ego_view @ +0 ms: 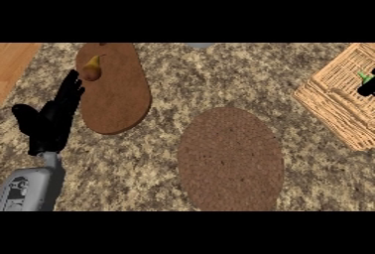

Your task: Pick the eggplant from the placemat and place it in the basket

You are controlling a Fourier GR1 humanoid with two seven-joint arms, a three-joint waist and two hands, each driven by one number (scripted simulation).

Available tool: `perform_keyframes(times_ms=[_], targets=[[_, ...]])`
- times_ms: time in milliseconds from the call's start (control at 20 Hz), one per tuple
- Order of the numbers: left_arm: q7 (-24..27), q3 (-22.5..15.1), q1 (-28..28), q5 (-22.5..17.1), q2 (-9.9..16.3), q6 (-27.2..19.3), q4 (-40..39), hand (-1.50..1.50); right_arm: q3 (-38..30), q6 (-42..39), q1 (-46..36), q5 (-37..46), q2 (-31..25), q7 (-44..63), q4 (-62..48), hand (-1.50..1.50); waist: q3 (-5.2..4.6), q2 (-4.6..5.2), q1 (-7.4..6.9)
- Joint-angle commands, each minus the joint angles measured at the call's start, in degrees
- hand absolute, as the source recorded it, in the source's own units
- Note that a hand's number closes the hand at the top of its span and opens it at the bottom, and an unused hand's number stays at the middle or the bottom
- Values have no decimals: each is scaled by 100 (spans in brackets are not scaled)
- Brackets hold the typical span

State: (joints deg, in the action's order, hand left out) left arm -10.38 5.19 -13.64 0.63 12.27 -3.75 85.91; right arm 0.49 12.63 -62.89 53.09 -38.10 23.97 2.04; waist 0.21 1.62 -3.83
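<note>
The eggplant [367, 87], a dark body with a green stem, lies inside the woven basket [333, 99] at the right edge, partly cut off by the view. The round brown placemat [230, 158] in the middle of the counter has nothing on it. My left hand [53, 119] shows at the left, open with fingers straight and pointing up, beside the wooden board and holding nothing. No right hand shows anywhere in the head view.
An oval wooden cutting board [117, 96] lies at the upper left with a yellow-brown pear [92, 69] on its far end. A strip of wooden surface [13, 62] borders the speckled counter at the far left.
</note>
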Motion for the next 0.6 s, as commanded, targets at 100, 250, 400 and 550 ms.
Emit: perform_keyframes(times_ms=[100,250,400,550], targets=[[148,-77,220,22,-110,16,10,0,-448,931,99,-438,82,-160,421,-150,5,-10,24],[-41,-55,187,89,-103,-118,161,0,-792,1191,146,-773,-64,-476,608,-150,3,-63,105],[107,82,78,-43,86,115,-6,0,-1133,1632,40,-1074,-69,-361,709,-150,3,-24,63],[255,235,179,-84,100,73,-167,0,-1504,2010,75,-1438,-36,-362,899,-150,-7,-89,191]])
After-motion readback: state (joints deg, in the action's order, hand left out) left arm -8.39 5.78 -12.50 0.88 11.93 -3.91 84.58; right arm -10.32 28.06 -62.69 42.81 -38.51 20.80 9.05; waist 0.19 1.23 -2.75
